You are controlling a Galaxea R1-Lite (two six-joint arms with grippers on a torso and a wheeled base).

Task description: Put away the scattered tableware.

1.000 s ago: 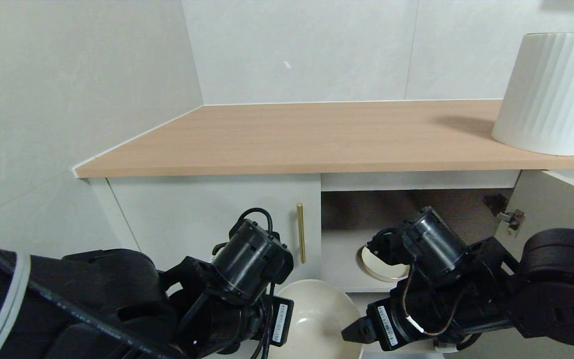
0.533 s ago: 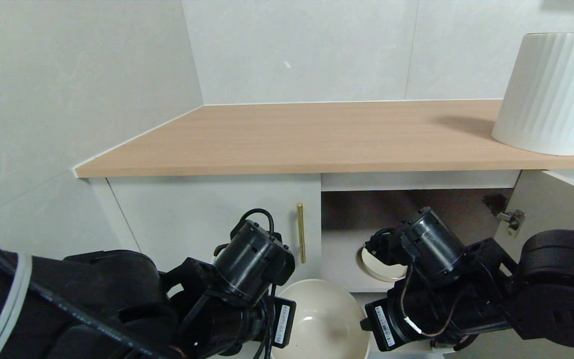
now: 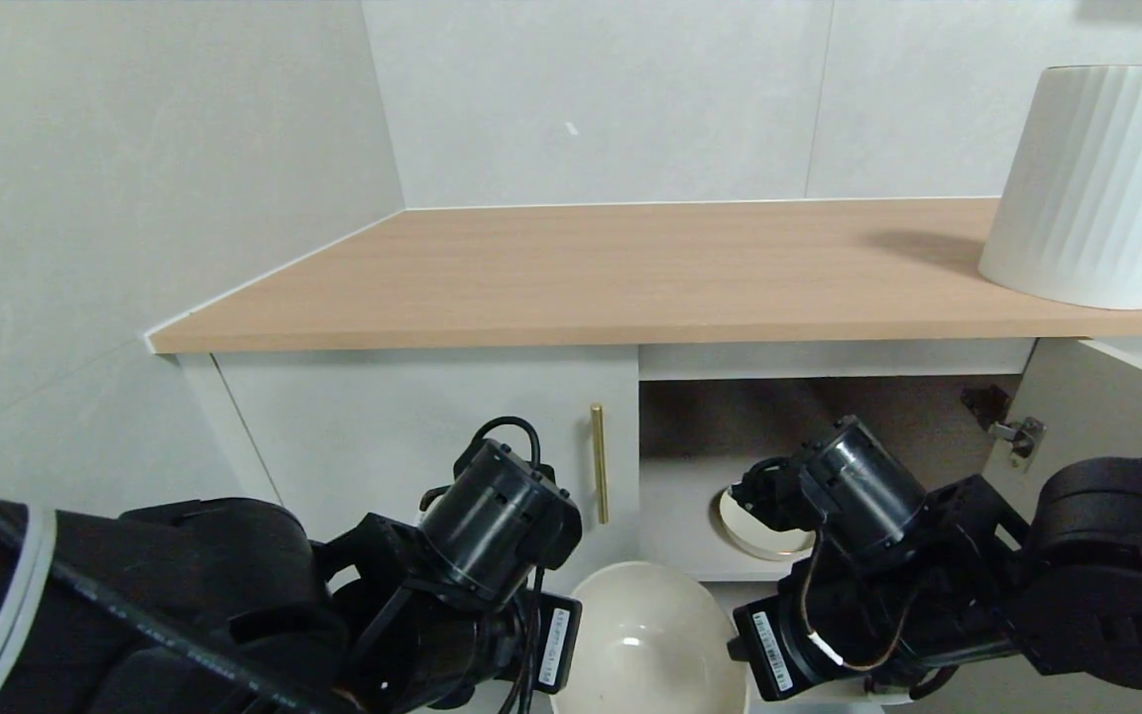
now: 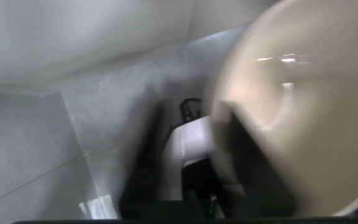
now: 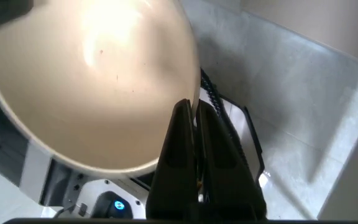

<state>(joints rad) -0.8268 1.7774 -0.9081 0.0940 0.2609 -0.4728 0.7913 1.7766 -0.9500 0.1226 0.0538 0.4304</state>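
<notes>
Bowl (image 3: 645, 635) cut off below, right end effector (image 5: 196, 115) clamped on rim, left end effector (image 4: 191, 124) blurred, grip unclear

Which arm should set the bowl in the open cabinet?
Likely right: the right gripper pinches the bowl rim and sits before the open compartment; the left arm fronts the closed door.

You see a cream bowl (image 3: 645, 640), a cream plate (image 3: 767, 538), a tan wood-grain counter (image 3: 621, 273), a white vertically ribbed container (image 3: 1091, 183), and a white cabinet door (image 3: 402, 426) with a gold handle (image 3: 598, 463).
</notes>
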